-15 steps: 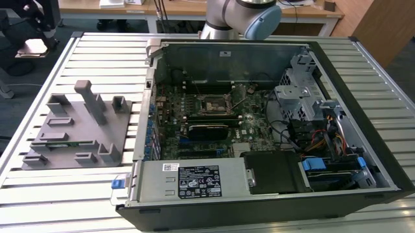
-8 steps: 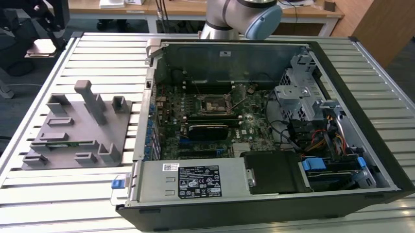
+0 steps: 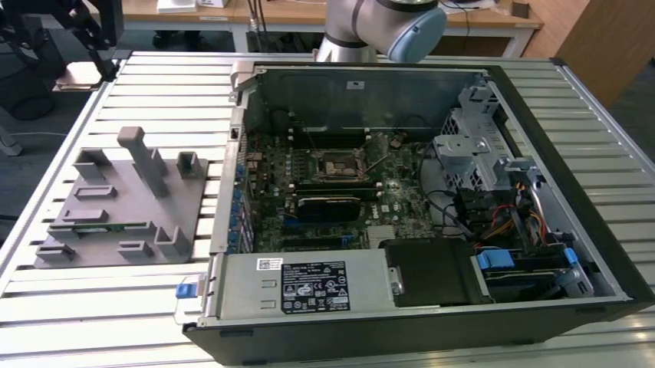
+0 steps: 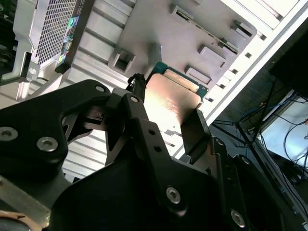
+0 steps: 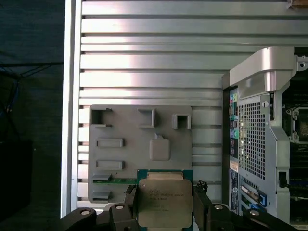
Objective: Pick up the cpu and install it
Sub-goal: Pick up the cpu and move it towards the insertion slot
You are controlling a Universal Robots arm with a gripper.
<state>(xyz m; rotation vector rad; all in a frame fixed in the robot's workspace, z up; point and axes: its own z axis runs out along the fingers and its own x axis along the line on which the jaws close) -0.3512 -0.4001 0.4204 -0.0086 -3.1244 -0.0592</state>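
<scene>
Black, bolted metal gripper (image 5: pixel 165 198): jaws set fairly wide, clamped on two opposite edges of the cpu (image 5: pixel 164 204) (image 4: pixel 171 103), a flat square chip with a dull silvery top plate and thin green rim, seen in both wrist views. The chip appears to be held clear above the grey, matt moulded tray (image 5: pixel 125 130) of rectangular pockets. The tray lies on the ribbed aluminium counter (image 5: pixel 144 53). A perforated steel computer case (image 5: pixel 252 139) stands just beside the tray.

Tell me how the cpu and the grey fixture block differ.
The cpu is shiny metal with a green rim; the grey fixture block is matte. The cpu is far smaller than the block. The gripper holds the cpu; the block lies on the slatted table. Both are outside the computer case.
</scene>
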